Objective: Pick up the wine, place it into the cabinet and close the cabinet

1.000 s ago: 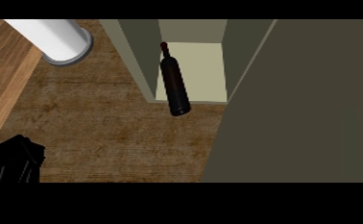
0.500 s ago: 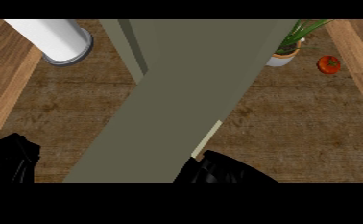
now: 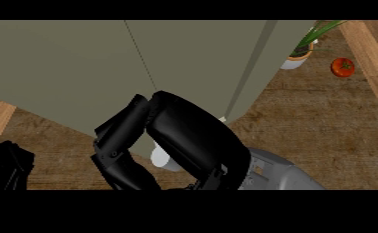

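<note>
On the counter, grey-green cabinet (image 3: 111, 72) door nearly shut, right hand (image 3: 184, 137) against it, fingers bent

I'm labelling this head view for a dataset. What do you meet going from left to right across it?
Left hand at the lower left edge → right hand against the cabinet door → potted plant → tomato.

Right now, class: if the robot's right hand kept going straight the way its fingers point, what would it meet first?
Most likely the grey-green cabinet door: the right hand lies just before it, though contact is unclear.
</note>
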Tool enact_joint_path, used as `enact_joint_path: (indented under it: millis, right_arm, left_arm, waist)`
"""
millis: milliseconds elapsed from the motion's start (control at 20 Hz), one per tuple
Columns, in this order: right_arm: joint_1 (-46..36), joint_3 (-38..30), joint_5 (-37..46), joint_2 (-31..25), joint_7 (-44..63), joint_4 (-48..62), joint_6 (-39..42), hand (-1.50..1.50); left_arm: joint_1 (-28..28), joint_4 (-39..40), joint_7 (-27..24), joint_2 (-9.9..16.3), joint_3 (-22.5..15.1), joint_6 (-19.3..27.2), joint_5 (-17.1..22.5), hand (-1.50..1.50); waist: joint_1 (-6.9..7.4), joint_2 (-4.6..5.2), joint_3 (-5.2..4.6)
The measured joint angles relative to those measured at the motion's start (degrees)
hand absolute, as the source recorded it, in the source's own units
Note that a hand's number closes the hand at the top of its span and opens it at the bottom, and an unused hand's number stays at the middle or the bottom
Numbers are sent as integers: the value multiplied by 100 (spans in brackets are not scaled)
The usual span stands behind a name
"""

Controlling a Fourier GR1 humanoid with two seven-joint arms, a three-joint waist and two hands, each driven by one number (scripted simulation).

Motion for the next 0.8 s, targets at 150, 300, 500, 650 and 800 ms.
enact_joint_path:
  millis: [150, 300, 500, 650, 800]
  right_arm:
    - [-299, -119, -213, 12, -201, 418, -154, 150]
    - [-487, -303, -400, 19, -392, 897, -154, 150]
    - [-540, -503, -600, 23, -676, 1459, -35, 150]
    - [-525, -599, -607, 23, -885, 1841, 122, 150]
    - [-577, -766, -633, 23, -1158, 2346, 373, 150]
  left_arm:
    - [25, -167, 181, -91, 30, 36, -49, 150]
    - [57, -132, 187, -193, 67, -37, -156, 150]
    - [-39, -127, 314, -247, 200, -132, -155, 150]
    - [28, -177, 358, -334, 262, -218, -220, 150]
    - [80, -72, 298, -408, 323, -372, -303, 150]
  waist:
    - [-16, -2, 1]
    - [-25, -1, 1]
    - [-39, -2, -1]
    - [-42, -11, 2]
    - [-38, -26, 9]
